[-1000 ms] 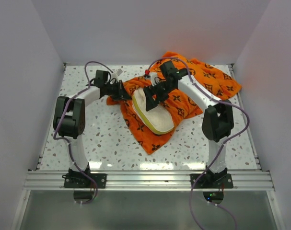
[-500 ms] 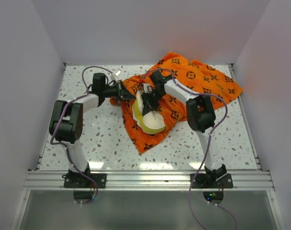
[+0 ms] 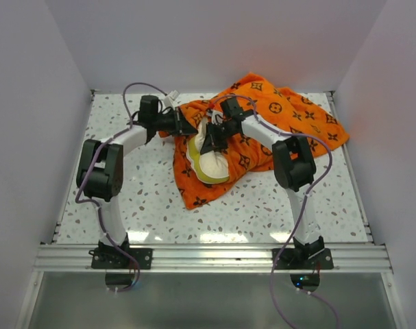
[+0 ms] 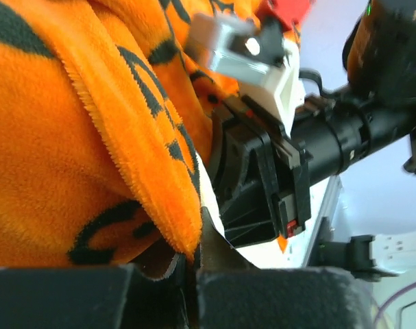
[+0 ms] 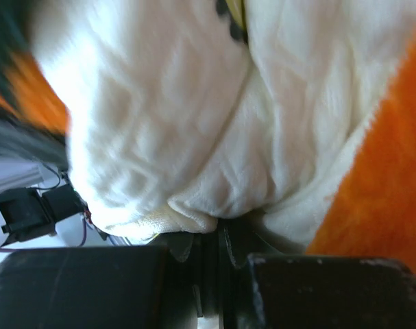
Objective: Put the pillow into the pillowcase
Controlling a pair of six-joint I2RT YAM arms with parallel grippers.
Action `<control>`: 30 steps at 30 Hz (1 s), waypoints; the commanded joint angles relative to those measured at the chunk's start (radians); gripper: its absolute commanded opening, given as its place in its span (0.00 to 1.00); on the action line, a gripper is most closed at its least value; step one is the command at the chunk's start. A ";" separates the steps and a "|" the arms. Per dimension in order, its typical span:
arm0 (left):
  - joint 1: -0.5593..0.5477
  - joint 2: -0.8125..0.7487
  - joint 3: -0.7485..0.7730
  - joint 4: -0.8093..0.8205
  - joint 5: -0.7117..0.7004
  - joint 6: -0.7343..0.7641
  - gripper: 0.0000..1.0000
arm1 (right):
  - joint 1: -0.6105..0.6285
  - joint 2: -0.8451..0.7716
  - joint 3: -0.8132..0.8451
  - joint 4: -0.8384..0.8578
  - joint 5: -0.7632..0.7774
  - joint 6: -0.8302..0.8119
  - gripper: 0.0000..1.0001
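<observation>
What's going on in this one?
The left pincer is shut on an edge of the orange pillowcase, and the right pincer is shut on the cream pillow. The pillow looks partly in: orange fabric flanks both its sides, but its near end is uncovered.

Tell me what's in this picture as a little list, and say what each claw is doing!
pillow: cream-white with a yellow edge, bunched up, partly wrapped in the orange cloth
pillowcase: orange with dark brown flower shapes, crumpled, spreading toward the far right corner
left claw: shut on the pillowcase's fuzzy edge
right claw: shut on a fold of the pillow
table: white with dark speckles
job so far: pillow not fully inside; much of it shows
</observation>
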 commanded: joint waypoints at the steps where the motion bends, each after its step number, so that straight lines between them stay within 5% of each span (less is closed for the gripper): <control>1: -0.068 -0.031 0.000 -0.103 0.046 0.114 0.00 | -0.007 0.081 0.122 0.076 0.095 0.020 0.00; 4: -0.069 -0.019 0.048 -0.233 -0.025 0.237 0.02 | -0.008 0.060 0.093 0.091 0.079 0.023 0.00; 7: -0.151 0.016 0.167 -0.518 -0.324 0.510 0.00 | -0.008 0.060 0.066 0.101 0.076 0.012 0.00; 10: -0.156 0.006 0.129 -0.516 -0.365 0.539 0.09 | -0.013 0.043 0.067 0.039 0.012 -0.029 0.03; 12: -0.117 0.015 0.122 -0.505 -0.338 0.492 0.12 | -0.016 0.021 0.078 0.013 -0.023 -0.051 0.27; 13: -0.085 0.022 0.125 -0.488 -0.313 0.474 0.14 | -0.018 -0.012 0.082 -0.010 -0.039 -0.060 0.55; 16: -0.036 0.048 0.146 -0.445 -0.252 0.397 0.13 | -0.007 -0.063 0.105 -0.045 0.039 -0.098 0.97; 21: -0.027 0.075 0.180 -0.391 -0.167 0.314 0.11 | 0.059 0.033 0.322 -0.266 0.219 -0.164 0.99; 30: -0.007 0.066 0.122 -0.270 -0.085 0.148 0.20 | 0.182 0.174 0.352 -0.372 0.489 -0.256 0.99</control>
